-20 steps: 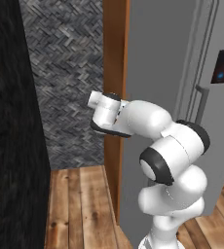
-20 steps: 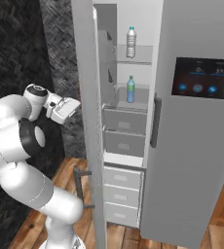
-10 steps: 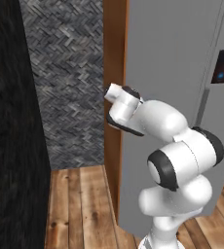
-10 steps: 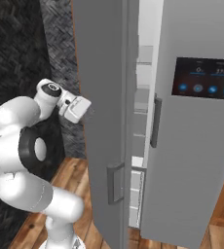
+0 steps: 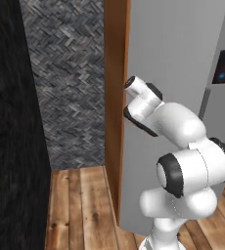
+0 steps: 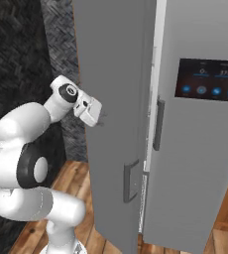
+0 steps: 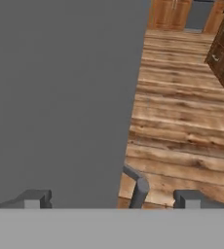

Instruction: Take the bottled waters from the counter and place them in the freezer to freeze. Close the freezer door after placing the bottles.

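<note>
Freezer door being pushed shut

The freezer door (image 6: 113,109) is seen mid-frame, nearly closed (a narrow gap remains beside the touchscreen door (image 6: 200,124)); the gripper (image 6: 102,118) is pressed against its outer face, jaws apart, empty; a further push is judged necessary.

The freezer (image 6: 148,99) interior is hidden behind the nearly shut freezer door (image 6: 113,99); the door's top and bottom are cut off by the edges of the right base view. In the hand view the door handle (image 7: 137,185) is cut off at the bottom. The touchscreen (image 6: 210,79) icons are too blurred to be read.
</note>
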Robot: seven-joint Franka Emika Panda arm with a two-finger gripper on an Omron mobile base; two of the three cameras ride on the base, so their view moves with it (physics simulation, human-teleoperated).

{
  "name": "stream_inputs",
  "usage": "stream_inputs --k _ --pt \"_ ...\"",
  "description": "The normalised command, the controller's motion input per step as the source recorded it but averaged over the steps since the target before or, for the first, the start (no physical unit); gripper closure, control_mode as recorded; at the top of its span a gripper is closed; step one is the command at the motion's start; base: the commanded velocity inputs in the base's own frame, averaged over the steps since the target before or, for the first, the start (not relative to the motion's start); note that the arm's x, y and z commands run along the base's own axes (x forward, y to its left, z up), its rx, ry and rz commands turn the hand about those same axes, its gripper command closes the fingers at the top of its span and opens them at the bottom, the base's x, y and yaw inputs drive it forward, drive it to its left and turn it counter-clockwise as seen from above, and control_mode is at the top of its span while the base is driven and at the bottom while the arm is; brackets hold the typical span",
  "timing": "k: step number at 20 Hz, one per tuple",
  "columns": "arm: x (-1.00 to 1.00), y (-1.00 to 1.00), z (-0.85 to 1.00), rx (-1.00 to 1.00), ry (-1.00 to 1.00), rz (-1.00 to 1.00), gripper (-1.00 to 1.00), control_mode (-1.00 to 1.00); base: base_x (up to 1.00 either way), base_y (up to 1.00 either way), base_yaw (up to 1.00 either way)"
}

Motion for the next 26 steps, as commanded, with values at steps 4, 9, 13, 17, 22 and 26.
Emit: stream_inputs --k 4,9,13,17,22,26 --pt "0.0 -0.23 0.32 0.2 -0.01 0.27 -1.0 -1.0 0.0 0.0 0.0" --pt "-0.04 -0.09 0.45 0.19 -0.01 0.36 -1.0 -1.0 0.0 0.0 0.0" --pt "0.01 -0.16 0.35 0.09 0.0 0.42 -1.0 -1.0 0.0 0.0 0.0" --pt "0.18 -0.26 0.31 -0.01 0.0 0.4 -1.0 -1.0 0.0 0.0 0.0" --pt "0.0 -0.13 0.18 -0.07 0.0 0.24 -1.0 -1.0 0.0 0.0 0.0" --pt "0.0 0.0 0.11 -0.04 -0.04 0.1 -1.0 -1.0 0.0 0.0 0.0"
